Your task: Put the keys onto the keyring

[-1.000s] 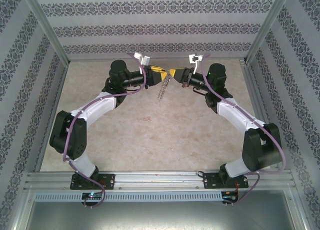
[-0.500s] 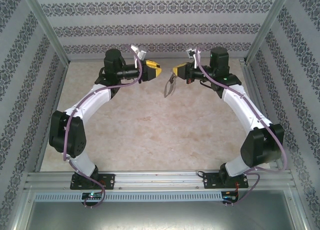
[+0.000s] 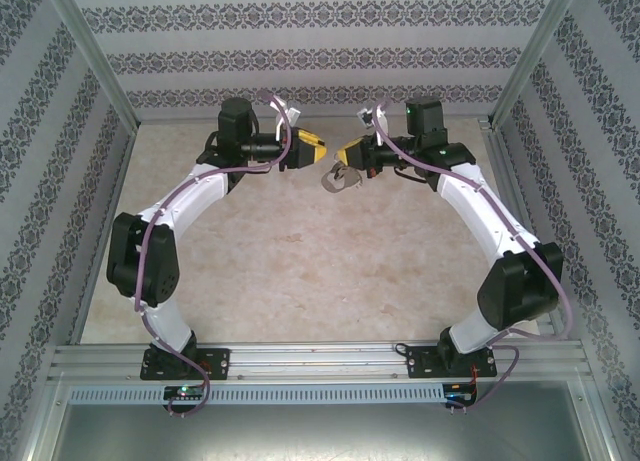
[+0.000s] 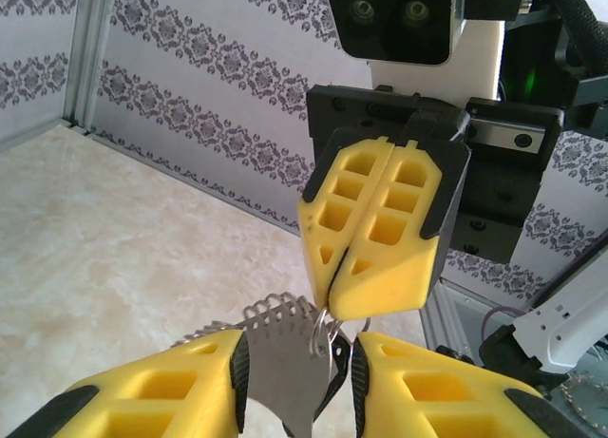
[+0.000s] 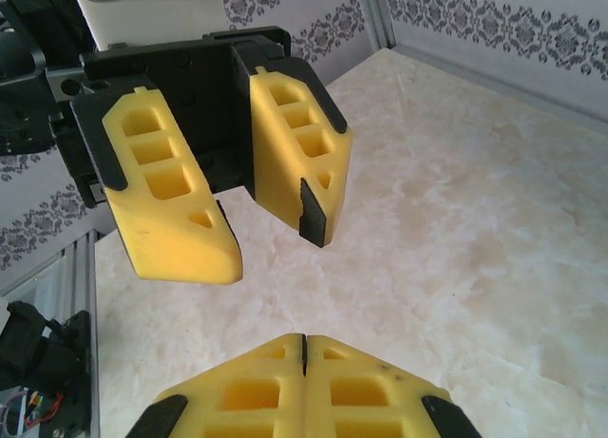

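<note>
My right gripper (image 3: 345, 157) is shut on the keyring (image 3: 334, 179), a thin silver loop that hangs below its tip above the table's far middle. In the left wrist view the right gripper (image 4: 333, 303) pinches the keyring's wire coils (image 4: 321, 341). A key's dark head (image 4: 338, 379) and a flat grey piece edged by a beaded chain (image 4: 271, 316) hang there too. My left gripper (image 3: 317, 149) faces it tip to tip, a short gap away. The left gripper (image 4: 294, 367) stands open, and in the right wrist view nothing lies between its fingers (image 5: 318, 210). The right wrist view shows the right gripper (image 5: 305, 340) shut.
Both arms arch over the beige marbled table (image 3: 300, 261). Patterned walls close the back (image 3: 320, 51) and both sides, with metal corner posts (image 3: 95, 56). An aluminium rail (image 3: 320, 359) runs along the near edge by the arm bases.
The two grippers, tip to tip a second ago, drew apart and have come close again. The keyring stayed with the right gripper, which turned; the left gripper is no longer touching it.
</note>
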### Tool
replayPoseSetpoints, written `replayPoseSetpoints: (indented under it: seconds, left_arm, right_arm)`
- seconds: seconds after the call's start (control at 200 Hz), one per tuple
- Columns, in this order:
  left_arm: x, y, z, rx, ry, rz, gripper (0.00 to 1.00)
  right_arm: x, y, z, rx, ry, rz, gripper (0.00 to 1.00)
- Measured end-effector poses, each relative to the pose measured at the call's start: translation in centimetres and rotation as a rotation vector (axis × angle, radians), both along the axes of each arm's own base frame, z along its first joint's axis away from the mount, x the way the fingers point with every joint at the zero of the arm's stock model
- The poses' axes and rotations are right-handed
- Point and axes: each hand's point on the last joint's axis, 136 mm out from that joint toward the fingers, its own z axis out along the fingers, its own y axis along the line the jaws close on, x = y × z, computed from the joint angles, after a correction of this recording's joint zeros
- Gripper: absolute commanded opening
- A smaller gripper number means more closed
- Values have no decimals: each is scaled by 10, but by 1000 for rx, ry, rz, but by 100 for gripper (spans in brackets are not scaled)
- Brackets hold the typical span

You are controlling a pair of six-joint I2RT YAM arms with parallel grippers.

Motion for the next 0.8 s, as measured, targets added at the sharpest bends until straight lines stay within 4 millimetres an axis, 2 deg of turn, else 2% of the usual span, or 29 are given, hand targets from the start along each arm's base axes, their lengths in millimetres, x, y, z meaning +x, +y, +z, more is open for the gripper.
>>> replayPoseSetpoints:
  seconds: [0.42,0.799]
  left_arm:
    - [-10,-12,-3,7,21,-45,35]
    - [-10,-21,-11,16,27,-67,34]
  right_arm:
    - [0,2,0,7,3,7,0]
    - [2,2,3,14,-10,5,0]
